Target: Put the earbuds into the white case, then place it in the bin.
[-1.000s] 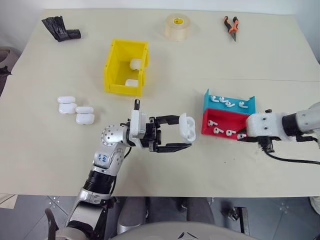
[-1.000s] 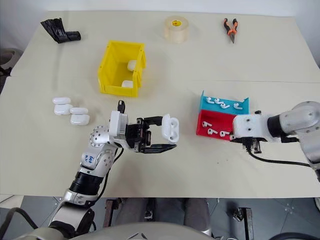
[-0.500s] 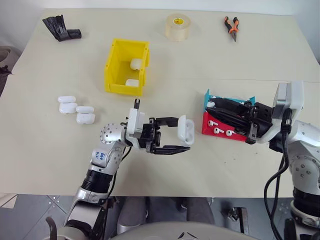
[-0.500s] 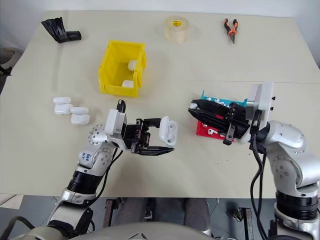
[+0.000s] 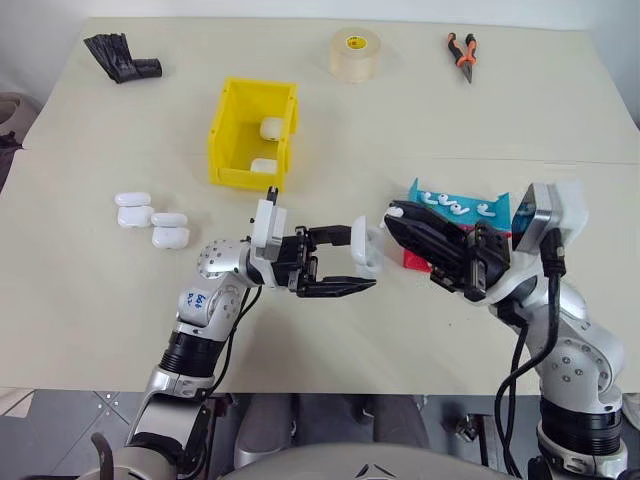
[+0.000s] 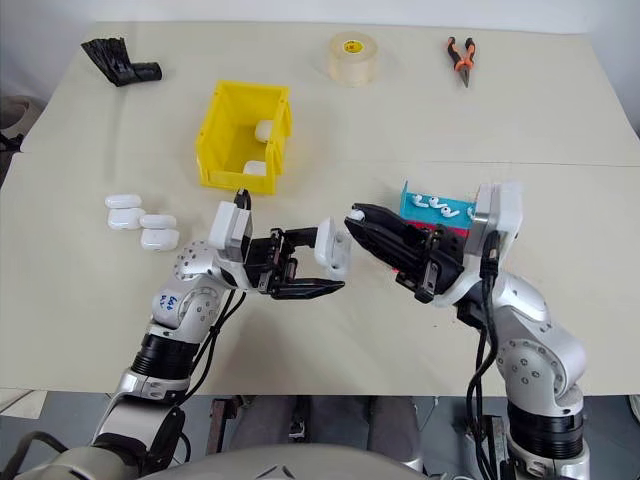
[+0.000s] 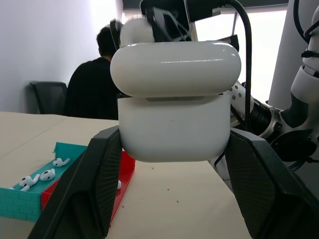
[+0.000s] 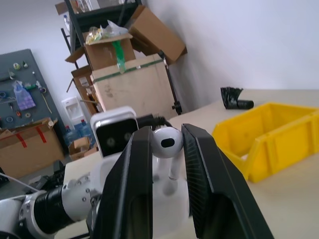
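Note:
My left gripper (image 5: 360, 262) is shut on the white case (image 5: 366, 247) and holds it in the air above the table's middle. In the left wrist view the case (image 7: 174, 127) sits between both black fingers (image 7: 94, 184) with its lid (image 7: 174, 67) raised. My right gripper (image 5: 397, 214) reaches in from the right, shut on one white earbud (image 8: 166, 142) at its fingertips. The earbud's stem points down at the case, just above it. The yellow bin (image 5: 219, 135) stands further back on the table with two white cases (image 5: 270, 128) inside.
A blue tray (image 5: 497, 212) with several earbuds and a red tray (image 5: 414, 261) lie under my right arm. Two spare cases (image 5: 150, 219) lie at the left. A tape roll (image 5: 354, 53), pliers (image 5: 462, 50) and a black object (image 5: 120, 58) sit along the far edge.
My right arm has swung left and up from the red tray to the case, carrying an earbud. The left gripper has kept its place with the case, rolling slightly.

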You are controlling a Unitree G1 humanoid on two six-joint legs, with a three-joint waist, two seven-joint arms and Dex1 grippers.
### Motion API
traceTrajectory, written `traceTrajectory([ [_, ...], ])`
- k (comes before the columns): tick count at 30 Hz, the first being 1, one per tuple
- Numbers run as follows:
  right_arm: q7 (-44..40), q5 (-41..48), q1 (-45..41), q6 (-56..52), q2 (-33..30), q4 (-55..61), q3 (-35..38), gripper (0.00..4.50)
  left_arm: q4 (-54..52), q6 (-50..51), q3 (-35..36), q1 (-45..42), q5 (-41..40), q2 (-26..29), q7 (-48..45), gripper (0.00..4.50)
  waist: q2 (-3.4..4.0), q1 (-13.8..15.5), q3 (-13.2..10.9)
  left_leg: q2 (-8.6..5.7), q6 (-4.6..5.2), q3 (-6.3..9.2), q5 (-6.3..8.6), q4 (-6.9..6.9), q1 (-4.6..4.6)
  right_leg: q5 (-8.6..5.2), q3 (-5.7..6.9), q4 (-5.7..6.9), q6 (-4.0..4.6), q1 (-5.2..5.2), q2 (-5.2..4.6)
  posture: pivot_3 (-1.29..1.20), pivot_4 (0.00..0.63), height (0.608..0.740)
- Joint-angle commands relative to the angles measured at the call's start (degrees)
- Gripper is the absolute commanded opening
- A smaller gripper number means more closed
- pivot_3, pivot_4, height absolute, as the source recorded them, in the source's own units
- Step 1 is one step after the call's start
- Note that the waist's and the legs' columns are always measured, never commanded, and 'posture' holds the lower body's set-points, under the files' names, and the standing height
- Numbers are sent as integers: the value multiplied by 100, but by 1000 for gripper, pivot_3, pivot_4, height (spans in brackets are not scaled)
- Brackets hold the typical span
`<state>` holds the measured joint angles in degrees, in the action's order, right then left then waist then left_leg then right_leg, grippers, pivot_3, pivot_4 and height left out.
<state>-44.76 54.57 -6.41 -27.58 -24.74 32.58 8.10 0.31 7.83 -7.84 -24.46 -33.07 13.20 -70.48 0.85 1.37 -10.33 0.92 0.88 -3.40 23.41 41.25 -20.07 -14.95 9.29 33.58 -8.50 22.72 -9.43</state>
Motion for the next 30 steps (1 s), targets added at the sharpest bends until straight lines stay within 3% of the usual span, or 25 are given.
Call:
traceTrajectory([
  [1, -164, -121, 44, 171, -45, -17, -52, 508, -323, 1, 19, -11, -104, -49, 49, 2932, 0, -6, 0, 0, 0, -1, 0, 0, 1, 0, -1, 0, 0, 0, 0, 0, 150, 740],
  [16, -147, -738, -155, 486, 123, -218, -533, 508, -341, -40, -24, 12, -78, -151, 69, 2932, 0, -2, 0, 0, 0, -3, 0, -1, 1, 0, -2, 0, 0, 0, 0, 0, 150, 740],
  [21, -331, -1042, -167, 613, -23, -341, -698, 508, -284, -134, 1, -34, -59, -223, 91, 2932, 0, -1, 0, 0, 0, -3, 0, -1, 1, 0, -1, 0, 0, 0, 0, 0, 150, 740],
  [24, -335, -738, -210, 226, -231, -313, -637, 508, -197, -242, 44, -93, -12, -291, 125, 2932, 0, -2, 0, -1, 0, -3, 0, 0, 1, 0, -2, 0, 0, 0, 0, 0, 150, 740],
  [30, -514, -541, -388, 118, -487, -360, -494, 2429, -105, -373, 48, -129, 71, -392, 145, 2932, 0, -2, 0, 0, 0, -3, 0, -1, 1, 0, -1, -1, 0, 0, 0, 0, 150, 740],
])
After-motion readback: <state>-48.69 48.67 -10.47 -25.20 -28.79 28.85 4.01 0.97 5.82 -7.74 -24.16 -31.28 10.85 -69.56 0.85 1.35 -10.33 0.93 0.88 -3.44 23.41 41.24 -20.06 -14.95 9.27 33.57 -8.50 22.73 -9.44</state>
